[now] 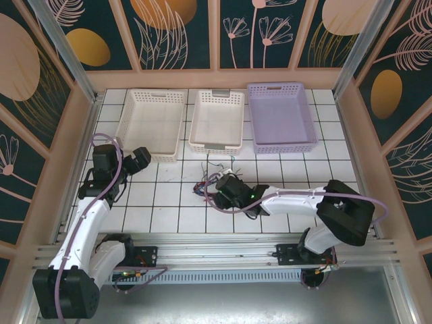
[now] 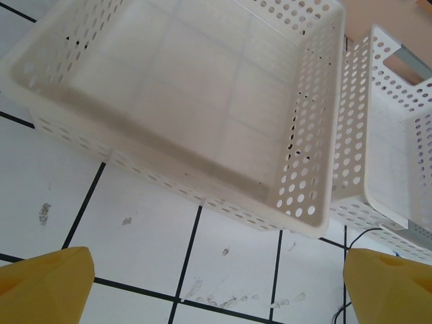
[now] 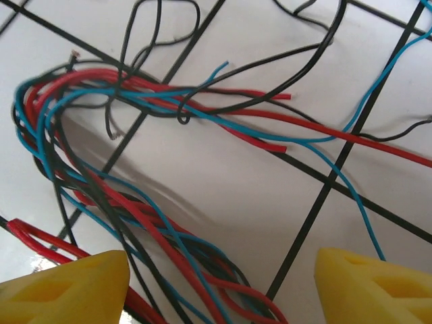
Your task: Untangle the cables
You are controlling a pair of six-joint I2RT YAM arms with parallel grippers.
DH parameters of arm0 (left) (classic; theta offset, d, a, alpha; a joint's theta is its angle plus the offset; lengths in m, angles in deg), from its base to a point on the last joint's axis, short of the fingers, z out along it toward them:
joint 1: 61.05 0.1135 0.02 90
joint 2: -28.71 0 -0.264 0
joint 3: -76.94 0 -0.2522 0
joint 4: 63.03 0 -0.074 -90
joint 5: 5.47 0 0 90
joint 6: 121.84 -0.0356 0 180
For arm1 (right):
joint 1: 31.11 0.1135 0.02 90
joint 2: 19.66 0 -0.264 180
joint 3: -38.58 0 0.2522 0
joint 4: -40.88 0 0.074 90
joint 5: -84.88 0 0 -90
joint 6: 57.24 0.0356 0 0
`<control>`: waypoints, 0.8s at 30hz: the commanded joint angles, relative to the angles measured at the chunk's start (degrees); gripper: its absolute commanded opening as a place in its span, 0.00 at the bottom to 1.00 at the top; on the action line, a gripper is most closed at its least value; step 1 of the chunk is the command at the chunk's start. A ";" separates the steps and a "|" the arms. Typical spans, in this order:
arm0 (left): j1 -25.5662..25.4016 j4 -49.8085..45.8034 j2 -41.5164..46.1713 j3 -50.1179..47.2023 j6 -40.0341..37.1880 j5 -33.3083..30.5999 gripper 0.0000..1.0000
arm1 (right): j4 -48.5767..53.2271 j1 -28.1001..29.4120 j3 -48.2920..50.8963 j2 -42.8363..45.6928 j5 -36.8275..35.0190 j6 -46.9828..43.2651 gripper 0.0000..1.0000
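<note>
Red, blue and black cables (image 3: pixel 128 88) lie in one knotted bundle on the tiled tabletop (image 1: pixel 169 209); none is separated yet. The right hand (image 3: pixel 219 280) hovers just above them, fingers apart, gripping nothing. The left hand (image 2: pixel 216 280) hangs open near a white basket (image 2: pixel 310 135).

left arm (image 1: pixel 84 216): we are holding it bent, left gripper (image 2: pixel 216 290) spread wide.
right arm (image 1: pixel 290 199): we are holding it stretched leftward, right gripper (image 3: pixel 223 283) parted.
</note>
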 commanded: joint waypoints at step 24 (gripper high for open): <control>0.05 -1.20 -1.03 1.79 -1.26 1.41 0.94 | 1.30 -2.61 0.82 10.02 12.05 -0.81 0.75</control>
